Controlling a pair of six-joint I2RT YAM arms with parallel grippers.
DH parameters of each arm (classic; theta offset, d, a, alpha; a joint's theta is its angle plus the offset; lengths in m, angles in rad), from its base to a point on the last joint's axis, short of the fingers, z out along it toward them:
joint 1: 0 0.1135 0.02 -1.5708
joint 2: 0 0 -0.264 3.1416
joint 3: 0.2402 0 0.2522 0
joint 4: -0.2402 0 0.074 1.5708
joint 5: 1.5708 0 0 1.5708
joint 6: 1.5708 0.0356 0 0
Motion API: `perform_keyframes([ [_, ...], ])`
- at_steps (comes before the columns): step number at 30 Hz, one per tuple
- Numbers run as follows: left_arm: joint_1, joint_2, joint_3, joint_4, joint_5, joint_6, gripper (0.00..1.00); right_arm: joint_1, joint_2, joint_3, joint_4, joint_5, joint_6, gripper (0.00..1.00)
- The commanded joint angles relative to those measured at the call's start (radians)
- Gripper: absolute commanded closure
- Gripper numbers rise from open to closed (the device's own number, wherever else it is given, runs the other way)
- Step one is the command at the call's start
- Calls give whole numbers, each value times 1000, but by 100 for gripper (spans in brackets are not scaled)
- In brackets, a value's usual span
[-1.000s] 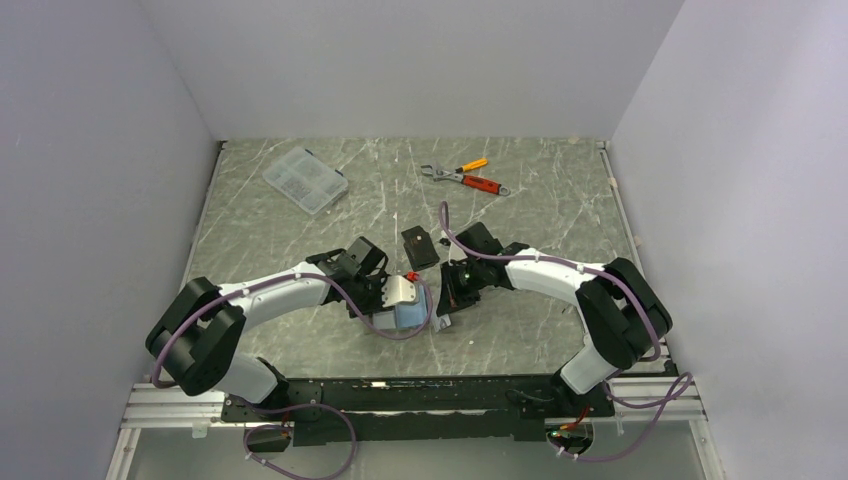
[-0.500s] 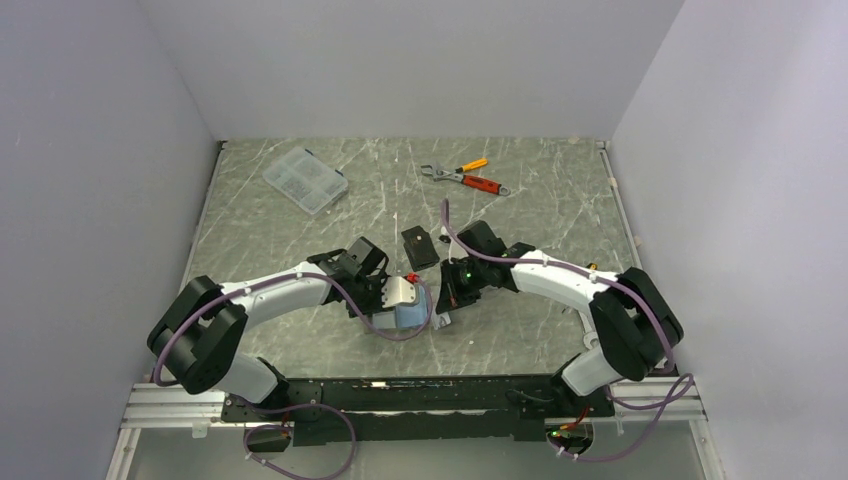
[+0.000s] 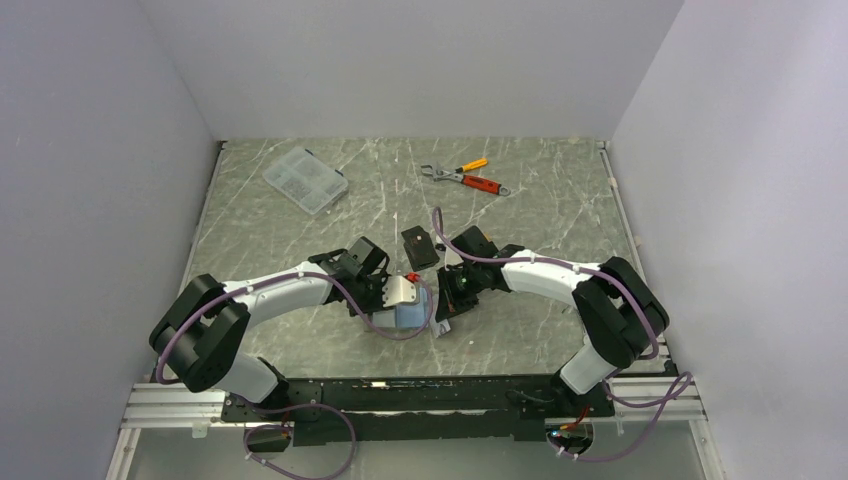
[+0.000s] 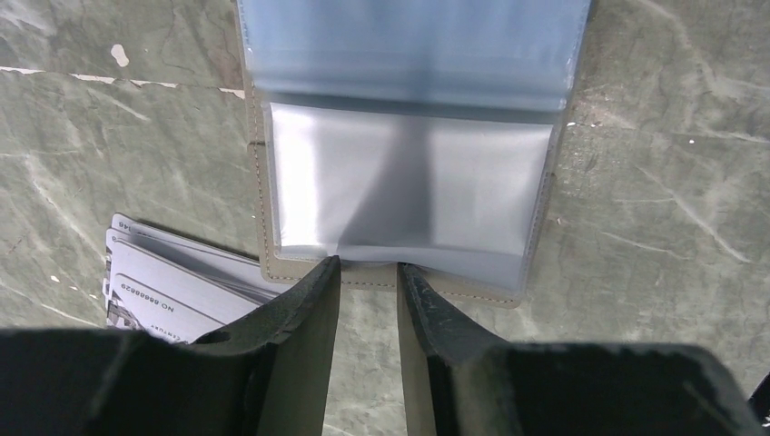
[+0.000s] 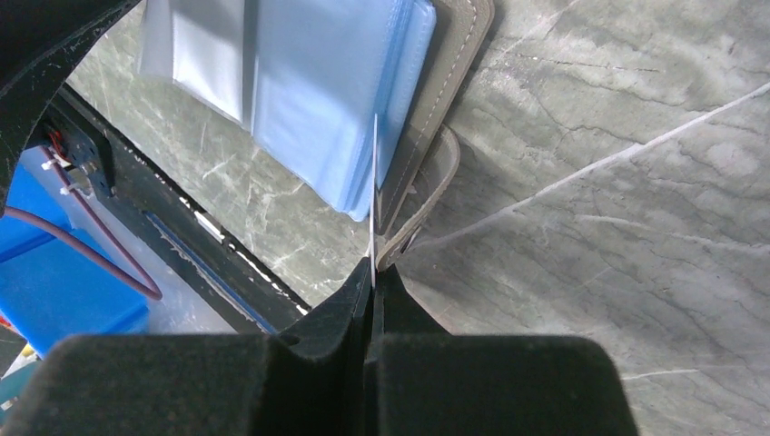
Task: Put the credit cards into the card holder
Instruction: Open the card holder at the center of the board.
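While the card holder (image 3: 404,302) lies open on the table (image 3: 540,210), a little toward 6 o'clock from its middle, we have both grippers at it. Our left gripper (image 4: 368,266) is at the holder's 9 o'clock side with its jaws a little apart, the tips over the holder's taupe edge; we cannot tell whether they press on it. From under that edge a stack of grey cards (image 4: 168,286) sticks out. Our right gripper (image 5: 373,272), at 3 o'clock of the holder, has its jaws pressed together on a thin card (image 5: 374,182) held edge-on, its far end over the blue sleeves. A black card (image 3: 419,246) lies flat just at 12 o'clock of the holder. Well apart, a clear box (image 3: 305,180) sits toward 11 o'clock and orange-handled tools (image 3: 470,180) toward 1 o'clock.
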Motion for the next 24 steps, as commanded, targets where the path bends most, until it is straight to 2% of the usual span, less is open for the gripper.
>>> perform_keyframes([
  [1,-4,8,4,24,-2,20,65,3,8,17,31,-20,-13,100],
  [24,-5,12,13,18,-4,23,67,22,-43,50,14,-20,-10,100],
])
